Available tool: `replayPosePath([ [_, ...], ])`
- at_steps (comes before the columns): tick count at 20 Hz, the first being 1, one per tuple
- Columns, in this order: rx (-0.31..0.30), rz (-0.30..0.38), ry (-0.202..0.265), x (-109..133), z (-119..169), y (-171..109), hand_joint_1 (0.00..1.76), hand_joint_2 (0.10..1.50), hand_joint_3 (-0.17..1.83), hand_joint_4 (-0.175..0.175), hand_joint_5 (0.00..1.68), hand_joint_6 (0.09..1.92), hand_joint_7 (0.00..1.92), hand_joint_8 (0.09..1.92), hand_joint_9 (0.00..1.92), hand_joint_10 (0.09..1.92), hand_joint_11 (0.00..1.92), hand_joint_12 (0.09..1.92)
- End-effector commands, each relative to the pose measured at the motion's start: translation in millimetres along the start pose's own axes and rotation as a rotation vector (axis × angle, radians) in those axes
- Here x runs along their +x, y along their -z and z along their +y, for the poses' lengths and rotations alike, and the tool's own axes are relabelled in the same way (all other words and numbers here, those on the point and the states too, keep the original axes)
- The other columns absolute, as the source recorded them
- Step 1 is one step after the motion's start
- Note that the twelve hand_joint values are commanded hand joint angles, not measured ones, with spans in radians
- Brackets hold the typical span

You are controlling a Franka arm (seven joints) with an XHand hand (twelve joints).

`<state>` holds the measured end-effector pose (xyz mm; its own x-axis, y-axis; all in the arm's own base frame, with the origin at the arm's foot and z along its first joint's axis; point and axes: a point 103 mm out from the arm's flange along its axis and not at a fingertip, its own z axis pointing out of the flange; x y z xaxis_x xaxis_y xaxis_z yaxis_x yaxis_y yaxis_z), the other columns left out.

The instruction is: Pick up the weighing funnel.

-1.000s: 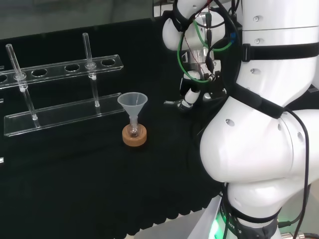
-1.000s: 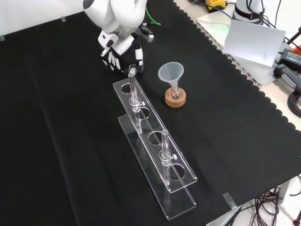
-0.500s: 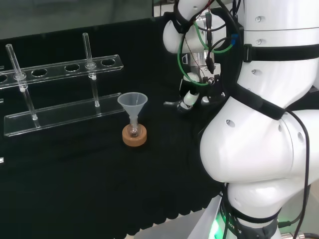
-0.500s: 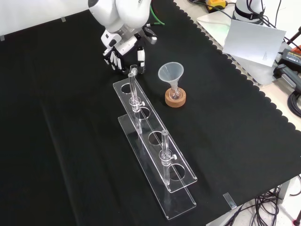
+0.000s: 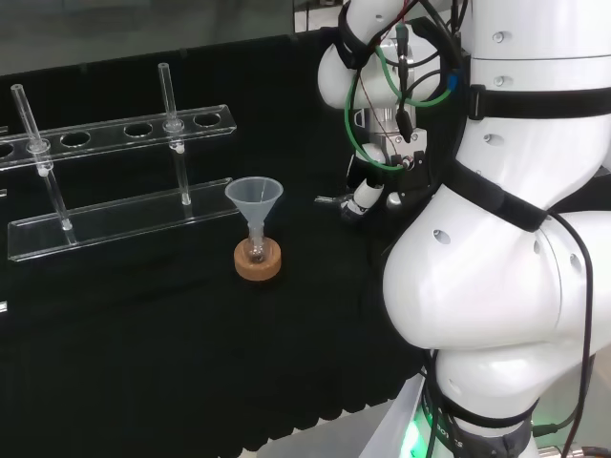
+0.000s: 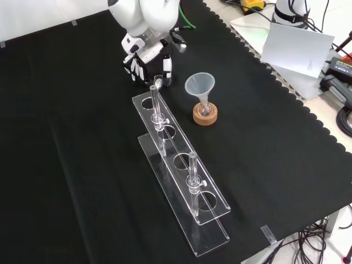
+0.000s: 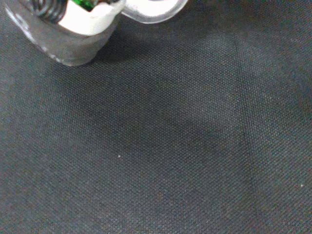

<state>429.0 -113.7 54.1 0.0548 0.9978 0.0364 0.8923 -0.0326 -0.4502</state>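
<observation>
Front view | robot hand (image 6: 147,61) above cloth (image 6: 77,143), beside rack (image 6: 181,165) | grip hidden: cannot tell open or closed

Over the last second the black and white robot hand (image 6: 145,56) has drifted to the right in the front view, across the black cloth tabletop (image 6: 82,137). It now hangs nearer the top of the upright clear glass tube (image 6: 157,104) at the rack's far end. In the head view the hand (image 5: 364,195) has edged slightly down.
</observation>
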Motion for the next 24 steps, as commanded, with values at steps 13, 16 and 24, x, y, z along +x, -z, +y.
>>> replayPosePath([
  [13,-0.096,0.045,-0.046,1.9,0.0,7.1,1.00,0.48,0.54,0.175,1.27,0.39,1.45,0.28,0.94,0.29,0.00,1.42],
  [16,-0.105,0.051,-0.052,0.5,0.5,9.0,1.11,0.65,0.48,0.175,1.43,0.25,1.49,0.24,0.95,0.28,0.00,1.43],
  [24,-0.126,0.056,-0.065,-0.7,1.3,11.2,1.14,0.69,0.46,0.175,1.52,0.10,1.53,0.19,0.97,0.26,0.00,1.44],
])
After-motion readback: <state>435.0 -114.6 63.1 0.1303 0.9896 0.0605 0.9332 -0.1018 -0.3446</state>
